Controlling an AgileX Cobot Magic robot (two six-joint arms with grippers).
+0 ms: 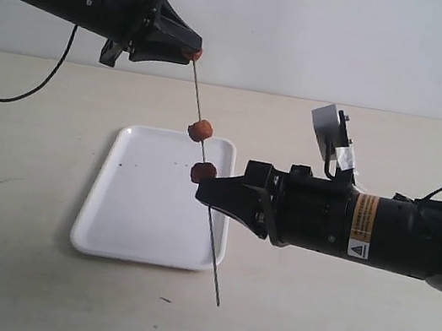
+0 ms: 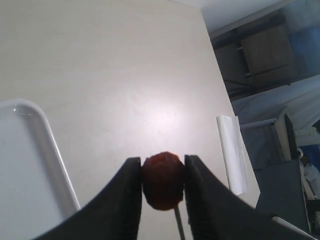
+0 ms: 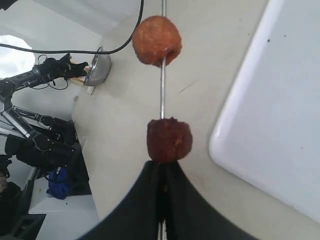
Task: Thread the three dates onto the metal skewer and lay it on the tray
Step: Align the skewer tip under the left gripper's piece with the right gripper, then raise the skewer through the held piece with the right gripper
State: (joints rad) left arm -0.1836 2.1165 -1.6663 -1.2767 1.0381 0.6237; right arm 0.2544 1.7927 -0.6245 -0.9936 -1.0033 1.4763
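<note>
The right claw (image 1: 204,193) is clamping the skewer (image 1: 211,254), jaws together on the rod just under the low date (image 1: 203,173). The left claw (image 1: 193,49) is pinching the top date (image 2: 162,181) at the rod's far end, and the middle date (image 1: 200,131) is sitting between the claws. The tray (image 1: 119,233) is lying below the right claw. I'm guessing the rod is light, stiff and slick, best gripped on bare metal. The dates look soft and easily torn.
</note>
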